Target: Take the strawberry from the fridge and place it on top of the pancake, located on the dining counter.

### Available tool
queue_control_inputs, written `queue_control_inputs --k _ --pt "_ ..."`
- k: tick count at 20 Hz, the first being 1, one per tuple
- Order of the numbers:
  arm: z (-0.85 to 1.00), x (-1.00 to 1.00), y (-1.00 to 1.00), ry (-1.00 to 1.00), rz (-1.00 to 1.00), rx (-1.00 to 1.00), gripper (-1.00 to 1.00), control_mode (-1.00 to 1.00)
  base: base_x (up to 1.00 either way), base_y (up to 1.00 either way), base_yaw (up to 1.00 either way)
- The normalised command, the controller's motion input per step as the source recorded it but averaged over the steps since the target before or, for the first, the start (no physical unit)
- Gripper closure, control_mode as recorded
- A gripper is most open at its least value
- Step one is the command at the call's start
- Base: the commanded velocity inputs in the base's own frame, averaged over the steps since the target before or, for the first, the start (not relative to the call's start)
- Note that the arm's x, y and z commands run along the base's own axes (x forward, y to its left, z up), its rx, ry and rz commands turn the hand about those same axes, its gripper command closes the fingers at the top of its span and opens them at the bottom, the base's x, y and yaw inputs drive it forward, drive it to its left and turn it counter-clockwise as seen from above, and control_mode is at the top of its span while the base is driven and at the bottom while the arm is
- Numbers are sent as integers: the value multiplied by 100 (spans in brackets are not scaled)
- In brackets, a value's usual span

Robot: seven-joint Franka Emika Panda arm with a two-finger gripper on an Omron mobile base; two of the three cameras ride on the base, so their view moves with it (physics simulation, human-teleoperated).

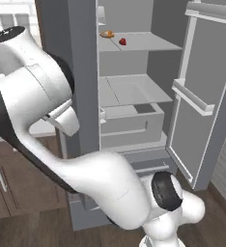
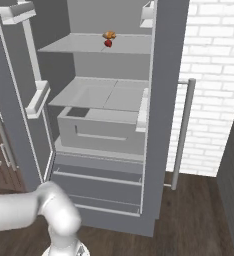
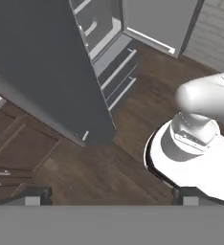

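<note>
The fridge (image 1: 81, 72) stands with its right door (image 1: 206, 96) swung open and its left door open too. On its upper shelf (image 1: 148, 43) lies the strawberry (image 1: 122, 42), small and red, also in the right base view (image 2: 108, 43). My gripper (image 3: 113, 197) is open with nothing between its fingertips (image 3: 35, 196). It points down at the wood floor beside the left door's lower corner, well away from the shelf. The pancake and the dining counter are out of view.
An orange-tan food item (image 1: 106, 34) sits just behind the strawberry. Below are a second shelf, a pale inner bin (image 1: 129, 123) and two bottom drawers (image 2: 99, 182). Brown cabinets (image 1: 13, 193) stand to the fridge's left, a white brick wall (image 2: 214, 75) to its right.
</note>
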Motion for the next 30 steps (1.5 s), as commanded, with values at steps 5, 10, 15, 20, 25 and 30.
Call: queue_control_inputs --k 5,10,15,20,25,30 --pt "0 -67 -69 5 8 37 -100 -100 0 0 0" --pt "0 -39 -96 -7 9 33 -100 -100 0 0 0" --pt "0 -8 -100 -6 6 37 -100 -100 0 0 0" --pt "0 26 -87 11 2 38 -100 -100 0 0 0" --pt "-1 22 -73 -6 0 15 -100 -100 0 0 0" --pt "0 70 -57 -6 -4 2 -100 -100 0 0 0"
